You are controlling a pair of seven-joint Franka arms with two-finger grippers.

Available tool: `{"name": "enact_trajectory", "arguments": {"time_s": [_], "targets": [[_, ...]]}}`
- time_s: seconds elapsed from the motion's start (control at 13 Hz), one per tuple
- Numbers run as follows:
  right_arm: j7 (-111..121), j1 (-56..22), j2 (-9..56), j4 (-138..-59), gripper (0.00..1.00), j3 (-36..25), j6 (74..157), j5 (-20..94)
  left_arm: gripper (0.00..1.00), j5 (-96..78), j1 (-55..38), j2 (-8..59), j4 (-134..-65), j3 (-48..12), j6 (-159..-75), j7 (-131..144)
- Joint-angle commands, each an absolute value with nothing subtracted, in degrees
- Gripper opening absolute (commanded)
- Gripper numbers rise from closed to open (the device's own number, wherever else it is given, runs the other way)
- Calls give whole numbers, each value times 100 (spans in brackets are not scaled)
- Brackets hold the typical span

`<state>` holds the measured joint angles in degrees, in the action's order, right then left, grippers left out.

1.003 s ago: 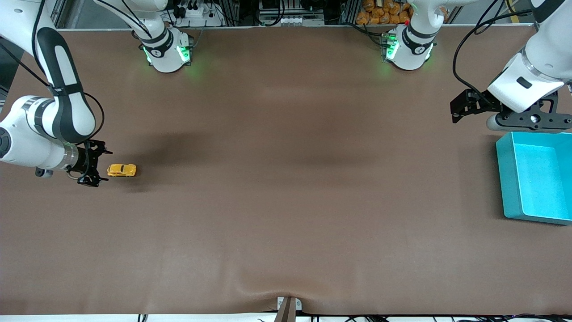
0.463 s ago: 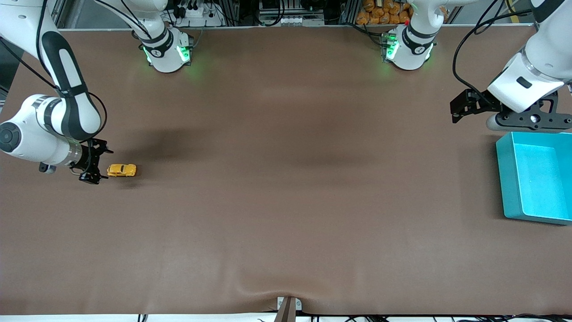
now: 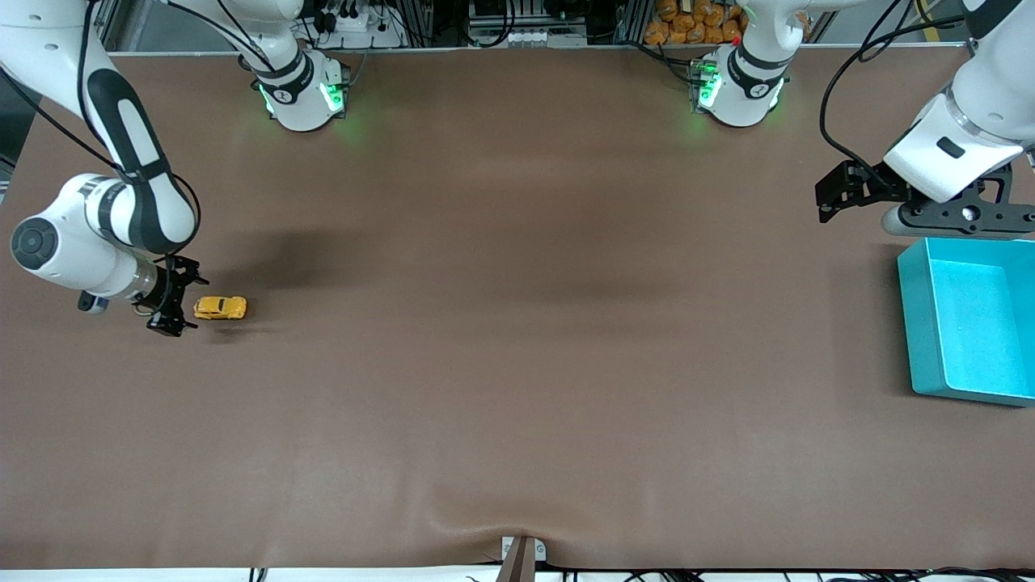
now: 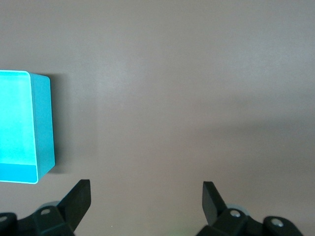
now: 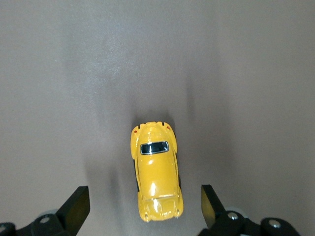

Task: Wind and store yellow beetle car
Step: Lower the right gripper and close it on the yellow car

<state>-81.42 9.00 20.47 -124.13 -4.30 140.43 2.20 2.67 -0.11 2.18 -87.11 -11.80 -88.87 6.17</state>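
The yellow beetle car [image 3: 220,307] stands on its wheels on the brown table near the right arm's end. My right gripper [image 3: 191,304] is low beside it and open. In the right wrist view the car [image 5: 155,172] lies lengthwise with one end between the spread fingertips of the right gripper [image 5: 143,197], clear of both. My left gripper [image 3: 823,203] hangs open and holds nothing, above the table beside the teal bin [image 3: 910,323]. The left wrist view shows only bare table between the fingertips of the left gripper [image 4: 146,191], with the bin [image 4: 43,128] off to one side.
The teal bin sits at the left arm's end of the table and nothing shows inside it. Both arm bases [image 3: 303,93] [image 3: 740,89] stand along the table's edge farthest from the front camera. A small bracket [image 3: 521,554] sits at the nearest edge.
My right arm has swung its elbow and brought the open gripper slightly closer to the car. The car and the left arm have not moved.
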Motion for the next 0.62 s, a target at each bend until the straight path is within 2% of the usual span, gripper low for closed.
{"name": "enact_trajectory", "arguments": {"time_s": [0.0, 0.54], "targets": [[-8332, 949, 2127, -12436, 100, -360, 14159, 105, 100, 299, -18, 202, -8666, -1187, -8912, 510], [-8473, 914, 2259, -12551, 98, -360, 14414, 97, 100, 299, 0, 202, -8675, -1187, -8912, 510]]}}
